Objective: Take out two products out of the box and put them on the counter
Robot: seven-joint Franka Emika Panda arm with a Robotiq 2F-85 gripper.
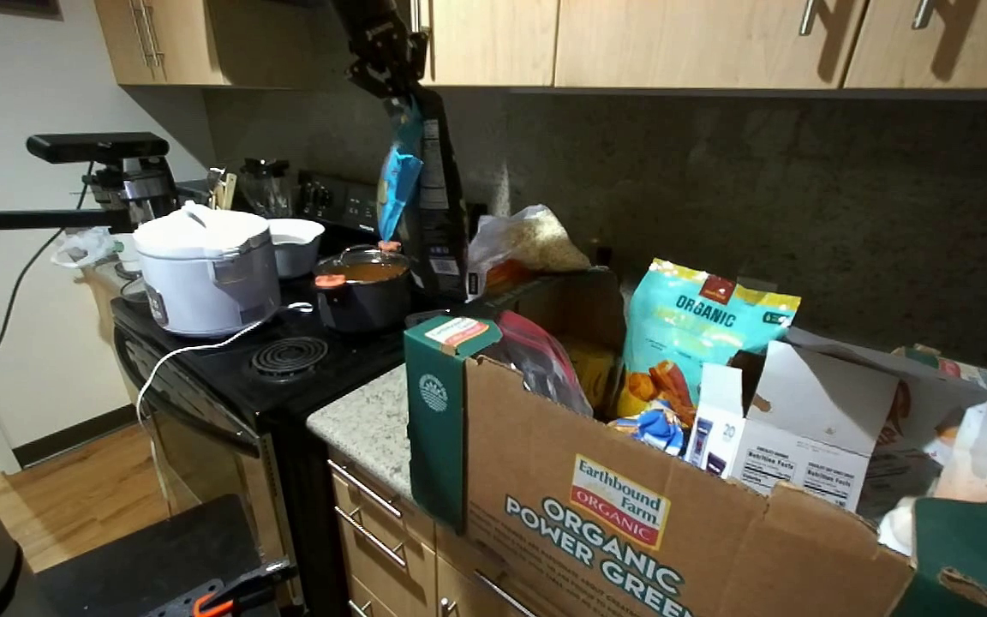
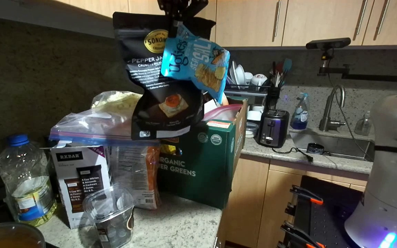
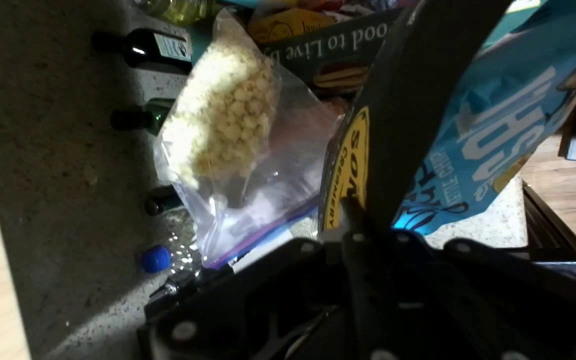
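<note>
In an exterior view, cabinet handles (image 1: 808, 17) cast shadows near two o'clock; the backsplash (image 1: 759, 188) lies dim. Bluish light (image 2: 390, 238) glares at four in an exterior view. The wrist view's gripper (image 3: 368, 231) is blurry.

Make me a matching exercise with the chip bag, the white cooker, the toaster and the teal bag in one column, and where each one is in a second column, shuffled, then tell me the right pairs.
Things
1. chip bag
2. white cooker
3. toaster
4. teal bag

Places
A. beside the sink
B. in the cardboard box, sticking up above its rim
C. hanging from the claw alongside a black bag
D. on the stove

Right pairs
1-C
2-D
3-A
4-B
</note>
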